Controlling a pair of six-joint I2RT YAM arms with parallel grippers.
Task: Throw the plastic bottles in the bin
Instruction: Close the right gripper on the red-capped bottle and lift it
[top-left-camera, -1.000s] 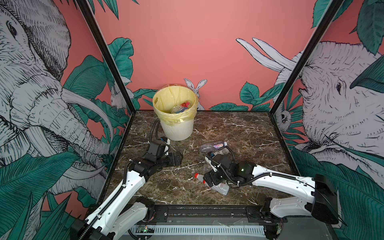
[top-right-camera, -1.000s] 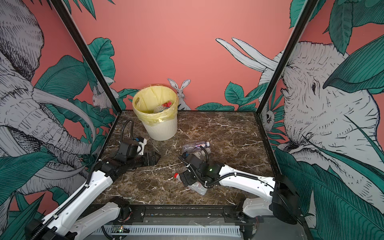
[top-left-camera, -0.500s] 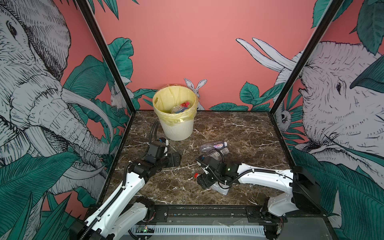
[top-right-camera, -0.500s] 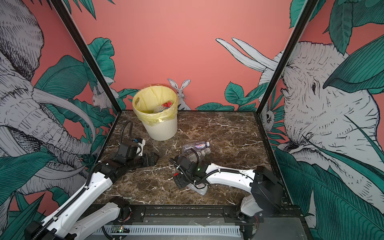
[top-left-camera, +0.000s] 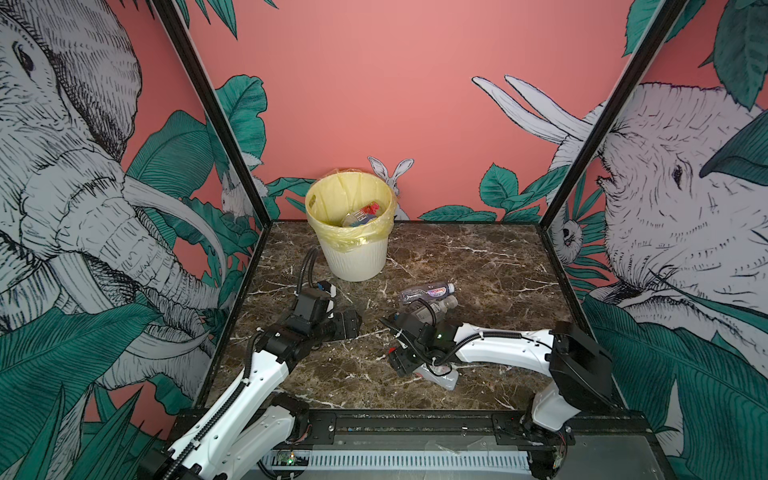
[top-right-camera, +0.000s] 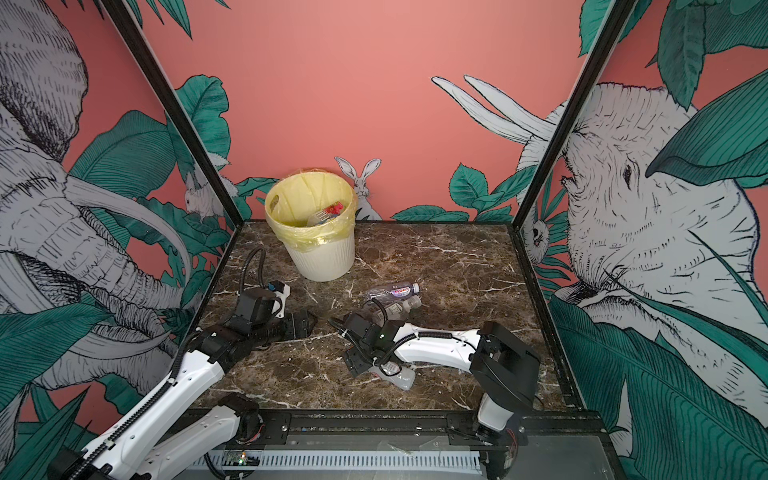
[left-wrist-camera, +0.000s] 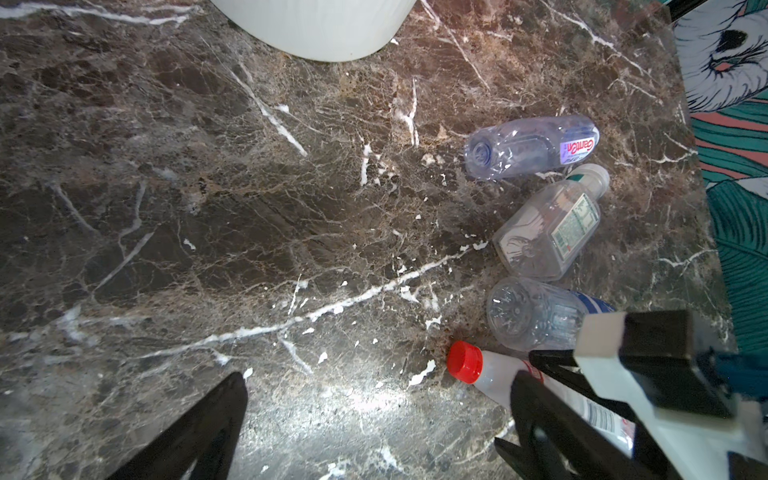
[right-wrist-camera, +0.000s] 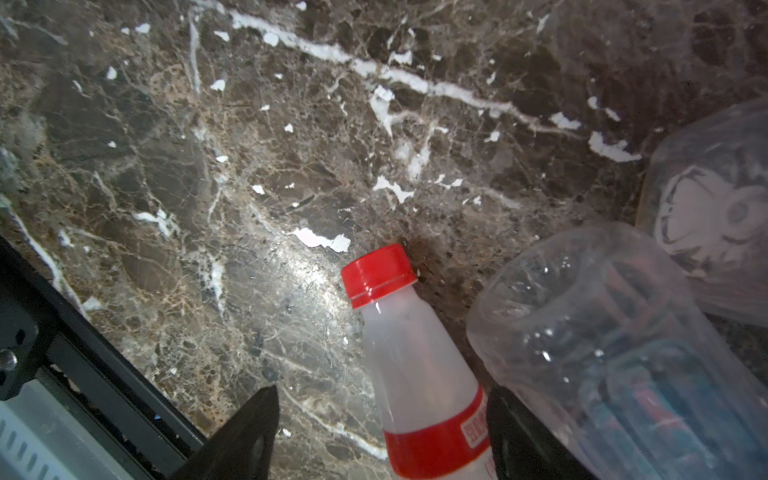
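A milky bottle with a red cap (right-wrist-camera: 411, 353) lies on the marble near the front, seen also in the left wrist view (left-wrist-camera: 486, 370) and in both top views (top-left-camera: 440, 374) (top-right-camera: 399, 376). My right gripper (right-wrist-camera: 380, 399) (top-left-camera: 405, 365) straddles its body, open: one finger touches the red label and the other stands well apart. Three clear bottles lie beside it: a blue-labelled one (right-wrist-camera: 602, 340), a square white-capped one (left-wrist-camera: 548, 232) and a purple-labelled one (left-wrist-camera: 528, 147) (top-left-camera: 428, 291). My left gripper (left-wrist-camera: 376, 386) (top-left-camera: 351, 324) hangs open over bare marble. The bin (top-left-camera: 353, 249) (top-right-camera: 324, 257) holds several bottles (top-left-camera: 361, 216).
The black front rail (right-wrist-camera: 83, 353) runs close by the right gripper. The right forearm (top-left-camera: 498, 349) lies low across the front right of the table. Patterned wall panels (left-wrist-camera: 731, 124) close in the sides, and the bin's base (left-wrist-camera: 316, 29) stands just beyond the left gripper.
My right gripper slid left along the red-capped bottle toward its cap, its jaws narrowing around it. The left arm sank slightly.
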